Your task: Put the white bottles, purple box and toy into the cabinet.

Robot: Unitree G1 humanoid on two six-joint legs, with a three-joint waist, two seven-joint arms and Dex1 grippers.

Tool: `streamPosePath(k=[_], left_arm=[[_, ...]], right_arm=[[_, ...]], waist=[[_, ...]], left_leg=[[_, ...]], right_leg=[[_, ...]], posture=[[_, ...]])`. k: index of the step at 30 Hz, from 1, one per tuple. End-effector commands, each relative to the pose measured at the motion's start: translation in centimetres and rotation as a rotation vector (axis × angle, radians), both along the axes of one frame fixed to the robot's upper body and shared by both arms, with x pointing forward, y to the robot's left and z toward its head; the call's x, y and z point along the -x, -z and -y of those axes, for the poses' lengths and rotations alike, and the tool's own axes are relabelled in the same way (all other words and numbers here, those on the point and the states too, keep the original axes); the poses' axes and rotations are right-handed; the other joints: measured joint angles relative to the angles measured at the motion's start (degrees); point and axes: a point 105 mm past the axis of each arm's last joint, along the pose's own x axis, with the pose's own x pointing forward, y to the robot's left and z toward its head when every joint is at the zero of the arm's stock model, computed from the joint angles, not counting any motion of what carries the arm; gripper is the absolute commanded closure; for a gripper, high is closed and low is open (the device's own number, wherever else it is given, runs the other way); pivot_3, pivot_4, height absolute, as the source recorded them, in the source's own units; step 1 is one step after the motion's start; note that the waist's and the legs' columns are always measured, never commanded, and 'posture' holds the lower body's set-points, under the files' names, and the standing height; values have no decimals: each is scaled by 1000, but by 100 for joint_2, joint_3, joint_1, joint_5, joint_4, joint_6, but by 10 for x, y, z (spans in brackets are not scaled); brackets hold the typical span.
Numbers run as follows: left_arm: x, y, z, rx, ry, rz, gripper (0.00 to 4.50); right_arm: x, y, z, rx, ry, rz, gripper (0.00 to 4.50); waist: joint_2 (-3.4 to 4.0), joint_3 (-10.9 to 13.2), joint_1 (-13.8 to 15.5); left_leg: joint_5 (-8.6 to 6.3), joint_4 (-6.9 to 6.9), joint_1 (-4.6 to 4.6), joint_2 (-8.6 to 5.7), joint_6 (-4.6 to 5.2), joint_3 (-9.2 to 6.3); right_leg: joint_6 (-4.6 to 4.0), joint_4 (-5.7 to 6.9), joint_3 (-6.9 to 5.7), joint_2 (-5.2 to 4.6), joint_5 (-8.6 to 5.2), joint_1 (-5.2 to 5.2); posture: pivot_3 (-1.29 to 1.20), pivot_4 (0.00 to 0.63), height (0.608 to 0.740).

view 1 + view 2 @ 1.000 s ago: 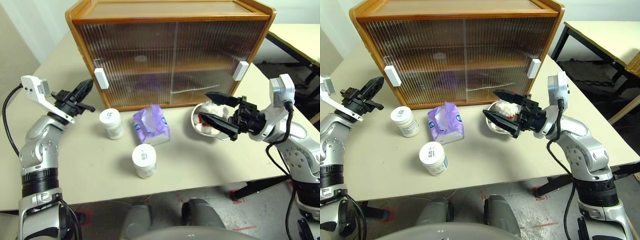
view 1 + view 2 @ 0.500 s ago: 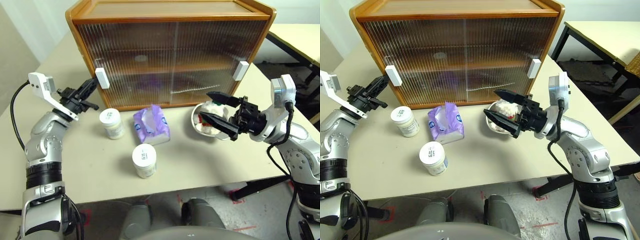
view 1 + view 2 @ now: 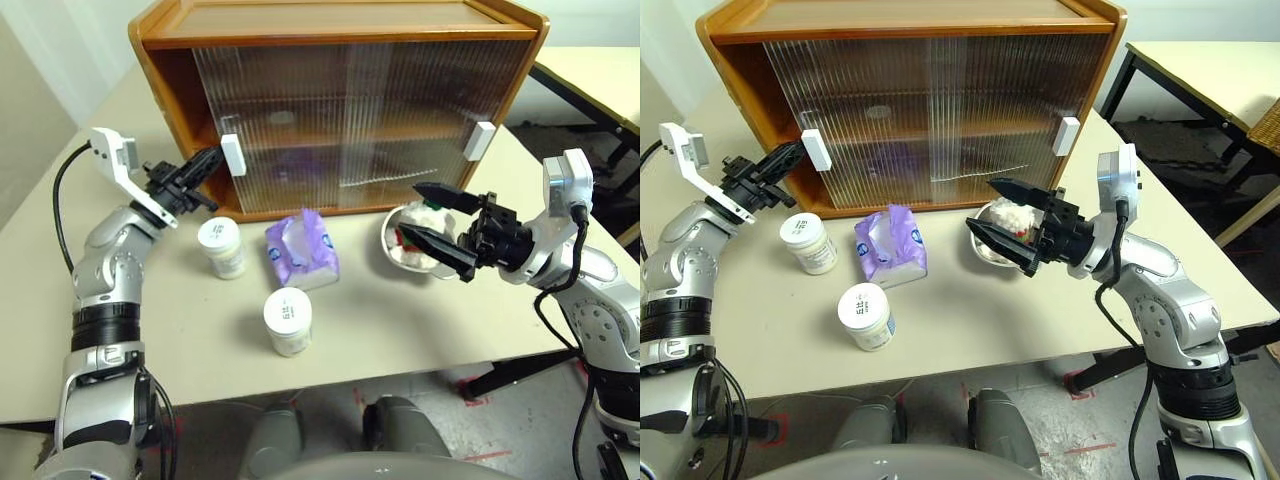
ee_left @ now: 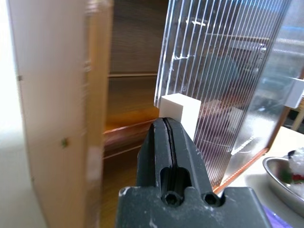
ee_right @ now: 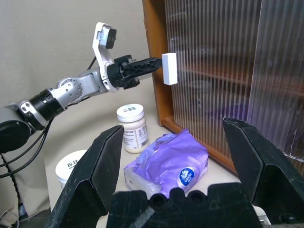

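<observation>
The wooden cabinet (image 3: 340,100) fills the upper middle of the head view, its left sliding door (image 3: 290,125) pushed partly aside so a gap shows at the cabinet's left end. The left gripper (image 3: 212,160), fingers pressed together, has its tip against that door's white handle (image 3: 233,155). The right gripper (image 3: 435,218), jaws spread wide and holding nothing, hovers at centre right just in front of the metal bowl (image 3: 395,247) with the toy (image 3: 428,215). Between the grippers, in the middle of the frame, lies the purple box (image 3: 302,248), with one white bottle (image 3: 222,246) to its left and another (image 3: 288,320) below it.
</observation>
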Motion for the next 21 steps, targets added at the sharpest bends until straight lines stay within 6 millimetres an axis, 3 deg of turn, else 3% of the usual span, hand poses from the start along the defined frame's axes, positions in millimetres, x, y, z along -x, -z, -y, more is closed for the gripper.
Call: streamPosePath(k=[1,11,16,21], left_arm=[[-6,6,13,-48,54,-17,4461],[-15,12,38,-119,155,-17,4461],[-18,10,57,-109,212,-2,4461],[-17,5,63,-99,226,15,4461]], right_arm=[[2,-3,3,-7,19,21,0],[3,-3,5,-12,38,26,0],[4,-2,6,-12,46,25,0],[5,-2,6,-12,53,26,0]], waist=[[-1,-1,-18],[-2,-1,-50],[-3,-2,-3],[-3,-2,-100]], left_leg=[[0,1,-1,0,0,-1],[0,7,-2,-2,0,0],[0,25,-10,-9,0,-1],[-4,41,-18,-8,4,-1]], right_leg=[[0,0,0,0,0,0],[1,2,-10,-1,1,5],[16,1,-17,-11,9,11],[33,-8,-1,-11,27,10]], posture=[[-51,0,740],[-74,0,740],[-88,0,740],[-96,0,740]])
